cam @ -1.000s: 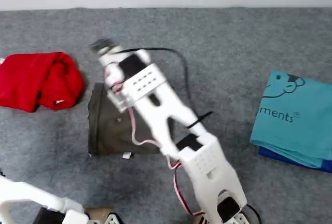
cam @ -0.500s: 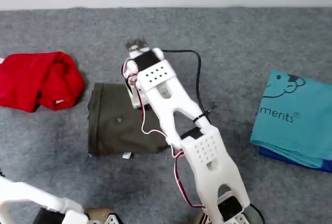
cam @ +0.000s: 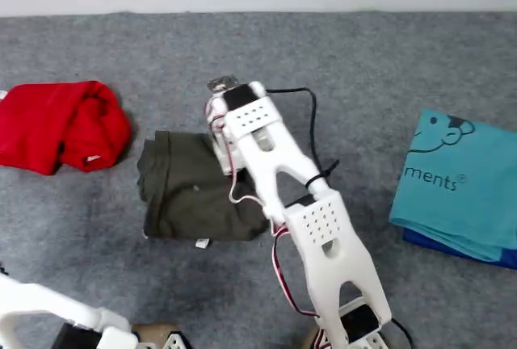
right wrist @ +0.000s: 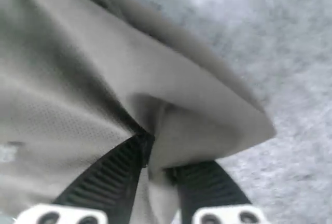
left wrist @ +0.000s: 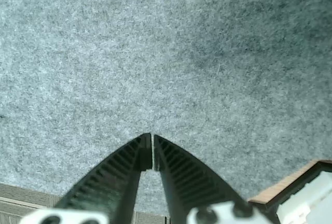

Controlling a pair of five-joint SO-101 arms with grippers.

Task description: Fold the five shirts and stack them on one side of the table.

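Observation:
A folded olive shirt [cam: 187, 191] lies on the grey felt table [cam: 363, 66] left of centre. My right gripper [right wrist: 155, 154] is shut on a fold of the olive shirt [right wrist: 104, 73] near its far right corner; from above, the white right arm [cam: 279, 179] covers that corner. A crumpled red shirt [cam: 65, 127] sits at the left edge. A folded teal shirt [cam: 459, 183] rests on a blue shirt [cam: 452, 245] at the right edge. My left gripper [left wrist: 153, 149] is shut on nothing, over bare felt.
The left arm [cam: 48, 309] stays at the near left corner. A brown block [left wrist: 298, 180] shows beside the left gripper. Open felt runs along the far side and between the olive shirt and the teal stack.
The right arm has moved a little to the right and down onto the olive shirt. The shirt has shifted slightly right and bunched. The left arm has not moved.

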